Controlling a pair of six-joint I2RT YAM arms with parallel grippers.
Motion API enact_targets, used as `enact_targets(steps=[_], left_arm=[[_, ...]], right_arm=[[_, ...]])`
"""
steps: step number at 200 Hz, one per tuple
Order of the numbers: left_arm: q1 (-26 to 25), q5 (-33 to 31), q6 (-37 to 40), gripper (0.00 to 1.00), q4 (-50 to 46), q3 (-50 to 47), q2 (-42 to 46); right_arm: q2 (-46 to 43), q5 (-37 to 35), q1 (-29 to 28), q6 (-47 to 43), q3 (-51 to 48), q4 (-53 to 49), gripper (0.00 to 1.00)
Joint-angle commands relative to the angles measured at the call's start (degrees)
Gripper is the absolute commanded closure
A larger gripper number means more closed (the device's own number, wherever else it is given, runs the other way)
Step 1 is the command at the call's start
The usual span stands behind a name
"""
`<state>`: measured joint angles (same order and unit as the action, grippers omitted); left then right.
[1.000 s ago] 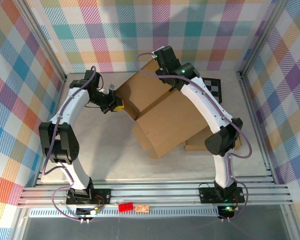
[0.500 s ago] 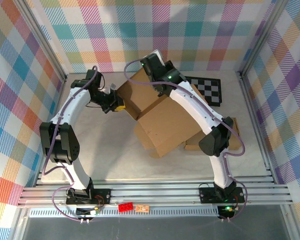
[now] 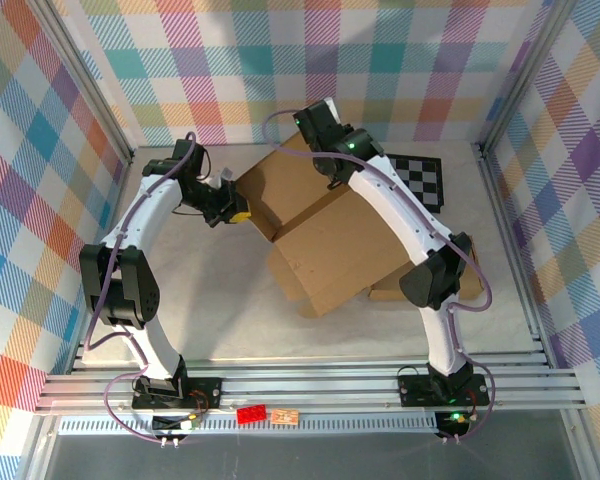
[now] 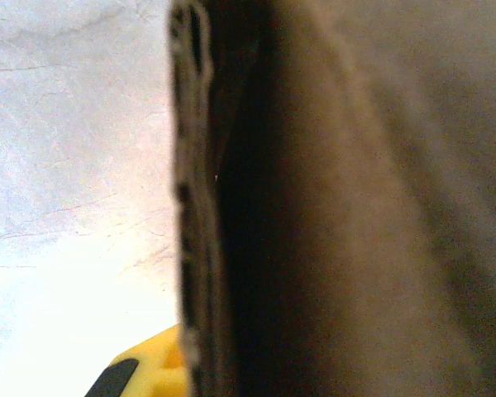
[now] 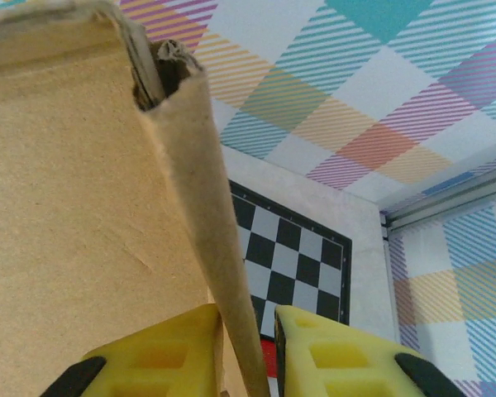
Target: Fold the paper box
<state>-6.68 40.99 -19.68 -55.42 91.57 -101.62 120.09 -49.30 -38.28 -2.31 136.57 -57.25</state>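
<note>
A plain brown corrugated paper box [image 3: 335, 245] is seen only partly folded, laid skewed at the middle of the scene, with one broad panel sloped toward the near side and a raised flap [image 3: 280, 180] stood up at the back left. The flap is shown frayed at its upper corner, its fluting exposed

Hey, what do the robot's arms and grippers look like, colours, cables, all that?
The left arm and right arm both have white curved links between black joint housings, each trailed by a purple cable. A green light glows near the right arm's wrist. The right gripper has blocky yellow fingers with black patches; the left gripper shows the same yellow.
</note>
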Motion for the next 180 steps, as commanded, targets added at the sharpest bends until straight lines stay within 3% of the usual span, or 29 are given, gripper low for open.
enact_targets(steps=[1,41,68,104,140,160,180], left_arm=[[-0.27,2.6,0.07,1.0,-0.22,2.43,0.49],[-0.27,2.54,0.24,1.0,-0.45,2.82,0.03],[-0.27,2.49,0.6,1.0,-0.92,3.09,-0.22],[-0.36,2.41,0.57,1.0,-0.92,3.26,-0.43],[-0.44,1.64,-0.27,1.0,-0.6,3.44,-0.69],[-0.44,-1.14,-0.97,1.0,-0.86,3.26,-0.61],[-0.35,-7.81,-1.07,1.0,-3.19,3.55,-0.77]], right_arm=[[1.19,0.43,1.44,2.39,2.03,-3.3,0.75],[2.59,1.99,2.65,3.32,2.72,-3.97,0.66],[2.76,2.01,3.23,2.62,3.74,-3.2,0.77],[3.6,-1.54,2.84,2.44,4.36,-2.98,1.0],[4.82,-10.09,0.62,2.93,2.26,-2.18,1.0],[4.85,-8.8,-0.74,8.28,2.34,-5.37,1.0],[3.79,-5.92,-2.36,12.94,0.51,-6.1,1.0]])
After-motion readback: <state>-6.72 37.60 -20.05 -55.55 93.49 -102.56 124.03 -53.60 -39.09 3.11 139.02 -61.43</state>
